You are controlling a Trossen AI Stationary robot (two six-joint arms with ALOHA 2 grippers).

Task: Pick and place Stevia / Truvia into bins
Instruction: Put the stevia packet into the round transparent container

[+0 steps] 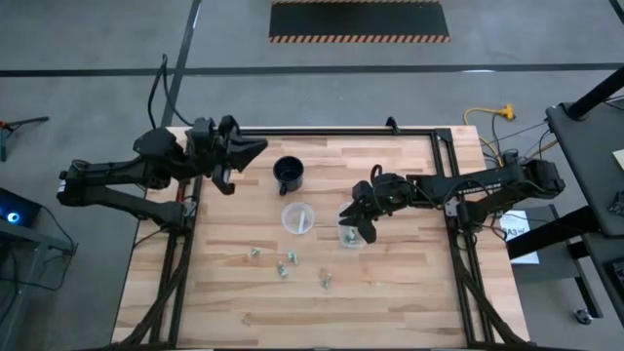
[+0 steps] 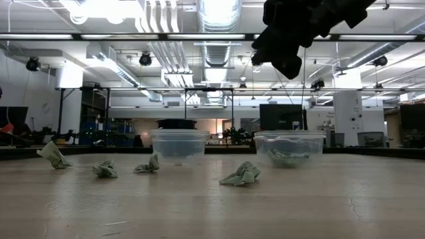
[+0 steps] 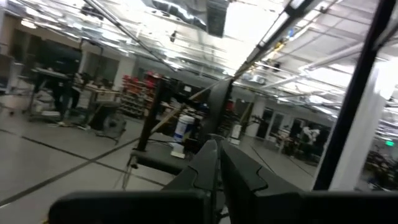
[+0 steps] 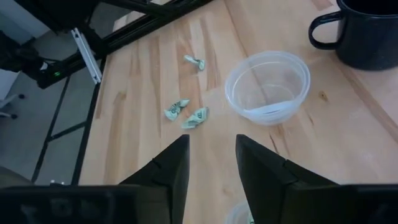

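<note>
My right gripper (image 1: 353,222) hangs over the right cup (image 1: 352,236), fingers spread and empty. Left gripper (image 1: 255,148) moving at the table's (image 1: 409,292) far left edge, fingers pressed together. Near half of the table is open board. Four loose packets (image 1: 284,269) counted on the wood near the two cups. Right cup holds some packets, count unclear; middle cup (image 1: 298,217) looks nearly empty. One black mug (image 1: 289,174) beyond it.
</note>
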